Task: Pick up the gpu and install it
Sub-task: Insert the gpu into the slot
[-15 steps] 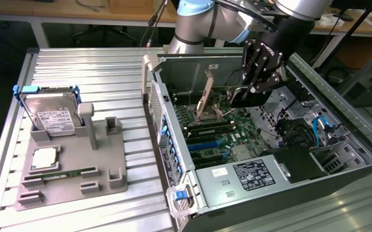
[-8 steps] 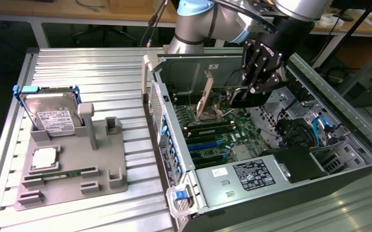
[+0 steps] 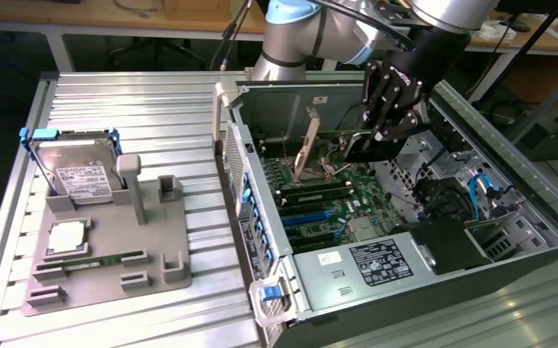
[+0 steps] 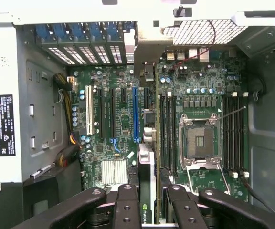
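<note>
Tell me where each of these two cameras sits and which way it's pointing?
Exterior view: sits high up, off the arm, looking down on the ribbed table, the grey fixture and the open computer case; the arm reaches into the case.
Wrist view: rides on the wrist, looking straight into the case at the motherboard; the black fingers show, clamped on the gpu, seen edge-on.
Shared: both show the case, the motherboard and the fingers.

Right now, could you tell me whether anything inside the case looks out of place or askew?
Nothing looks damaged or spilled. One oddity: the CPU socket on the motherboard is empty, its metal cover raised. The gripper holds the gpu edge-on above the board, not yet seated.
</note>
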